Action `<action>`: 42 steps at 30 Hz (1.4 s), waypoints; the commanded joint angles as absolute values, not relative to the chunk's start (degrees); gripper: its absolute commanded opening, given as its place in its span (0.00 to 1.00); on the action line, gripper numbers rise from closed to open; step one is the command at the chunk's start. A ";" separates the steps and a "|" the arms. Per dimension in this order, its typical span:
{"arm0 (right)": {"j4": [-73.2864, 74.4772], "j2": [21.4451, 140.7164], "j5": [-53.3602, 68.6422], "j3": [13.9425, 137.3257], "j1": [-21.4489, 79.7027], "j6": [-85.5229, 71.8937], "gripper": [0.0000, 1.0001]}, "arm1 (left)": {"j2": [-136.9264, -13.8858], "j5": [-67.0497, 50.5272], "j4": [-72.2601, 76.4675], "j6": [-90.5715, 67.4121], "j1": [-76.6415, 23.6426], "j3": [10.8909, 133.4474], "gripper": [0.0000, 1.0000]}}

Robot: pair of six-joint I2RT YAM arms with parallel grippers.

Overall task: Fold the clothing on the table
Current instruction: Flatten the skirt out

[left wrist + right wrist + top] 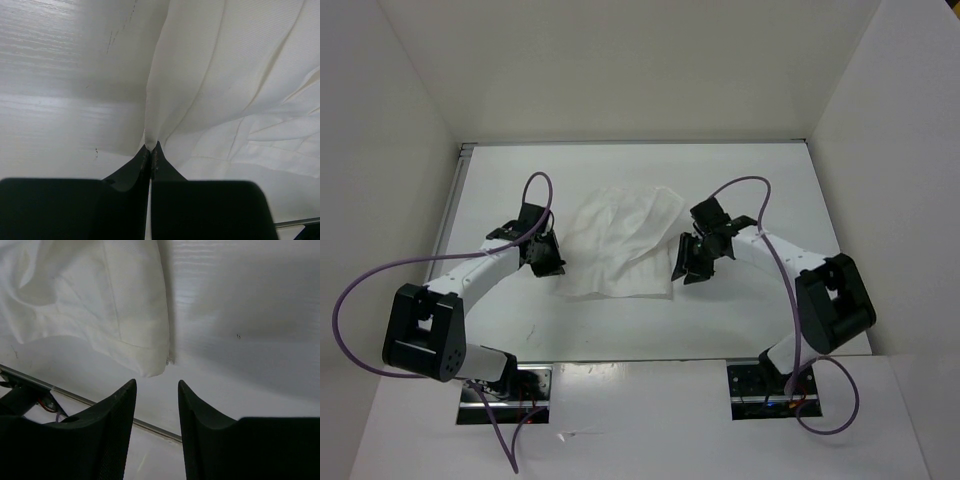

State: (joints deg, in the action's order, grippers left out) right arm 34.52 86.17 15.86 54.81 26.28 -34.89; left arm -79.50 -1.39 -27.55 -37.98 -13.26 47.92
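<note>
You are looking at what seems a robotics lab cell: a matte white table [620,335] boxed in by plain white walls [620,60], with the left arm [470,272] and right arm [782,256], trailing purple cables [539,176], bolted to its near edge.

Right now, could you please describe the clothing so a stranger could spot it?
On the white table, look between the left gripper and right gripper. The clothing is the only soft thing there: creased white cloth, one edge pinched by the left gripper.
</note>
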 commanded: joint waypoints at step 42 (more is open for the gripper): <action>40.75 85.66 -6.22 58.97 29.37 -39.37 0.00 | -77.45 -4.38 -28.22 -37.27 -12.75 51.32 0.00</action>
